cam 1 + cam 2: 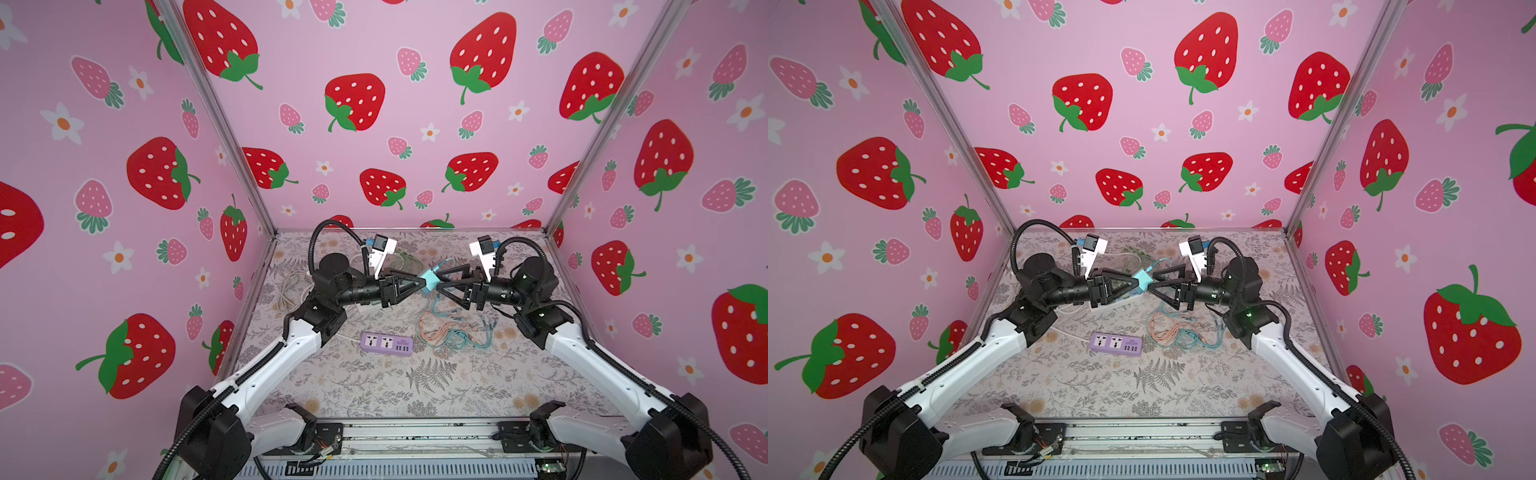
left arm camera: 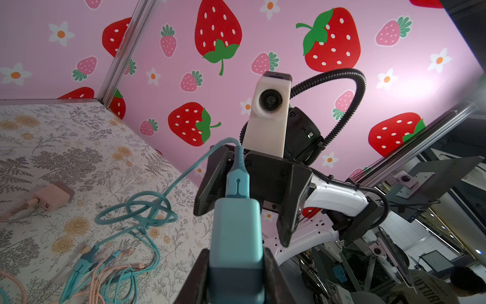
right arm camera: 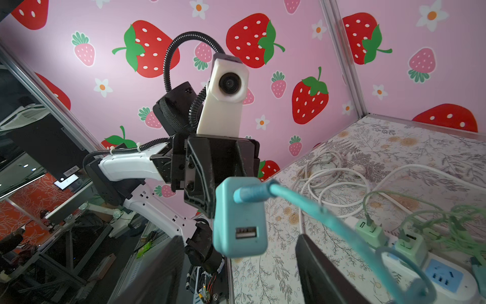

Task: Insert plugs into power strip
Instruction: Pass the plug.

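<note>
A teal-blue plug [image 1: 430, 282] hangs in the air above the table's middle, and its cable [image 2: 184, 173] runs down to the table. My left gripper [image 2: 236, 252] is shut on the plug's body, one jaw on each side. My right gripper [image 3: 239, 237] faces it from the other side, open, with its jaws standing wide of the plug [image 3: 239, 210] and not touching it. A white power strip [image 3: 470, 281] lies below with two mint green plugs [image 3: 368, 231] standing in it. A peach-pink plug [image 2: 54, 196] lies loose on the table. The held plug's prongs are hidden.
A purple power strip [image 1: 386, 344] lies nearer the front, its sockets bare. A tangle of teal and peach cables [image 1: 449, 328] spreads to the right of it. Coiled white cord [image 1: 291, 286] sits at the back left. Strawberry-print walls close three sides.
</note>
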You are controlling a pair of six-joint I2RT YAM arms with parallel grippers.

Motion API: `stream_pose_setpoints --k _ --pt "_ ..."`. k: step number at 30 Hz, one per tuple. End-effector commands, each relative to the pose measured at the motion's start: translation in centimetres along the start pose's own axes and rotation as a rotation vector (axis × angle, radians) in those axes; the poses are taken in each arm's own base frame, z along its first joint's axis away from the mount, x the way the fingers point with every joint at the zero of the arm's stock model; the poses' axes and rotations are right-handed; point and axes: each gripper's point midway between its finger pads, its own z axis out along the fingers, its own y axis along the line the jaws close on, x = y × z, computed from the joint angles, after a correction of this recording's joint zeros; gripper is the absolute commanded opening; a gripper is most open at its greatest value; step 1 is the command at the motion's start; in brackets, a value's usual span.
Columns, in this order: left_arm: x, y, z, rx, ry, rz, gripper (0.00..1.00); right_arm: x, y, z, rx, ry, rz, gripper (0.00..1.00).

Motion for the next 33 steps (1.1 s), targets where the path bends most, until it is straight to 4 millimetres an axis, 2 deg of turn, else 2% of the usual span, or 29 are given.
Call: stream_pose_setpoints --k 1,11,13,30,33 --pt "-1.4 -3.1 -0.4 0.094 -0.003 0.091 0.00 -1.4 0.4 0.1 -0.009 -0.017 -0.031 0.67" --pt "-0.8 -3.2 -0.3 0.106 0.048 0.099 0.00 -1.4 1.0 0.8 -0.078 0.035 -0.028 0.52" --pt "-0.7 -3.1 -0.2 0.102 0.052 0.101 0.00 -1.3 1.0 0.8 -0.085 0.046 -0.031 0.45" --pt "-0.8 -2.8 0.1 0.093 0.086 0.108 0.00 -0.3 1.7 1.0 -0.127 0.098 -0.032 0.43" --pt "-0.7 -2.6 0.2 0.096 0.094 0.103 0.00 -0.2 1.9 1.0 -0.133 0.101 -0.036 0.39"
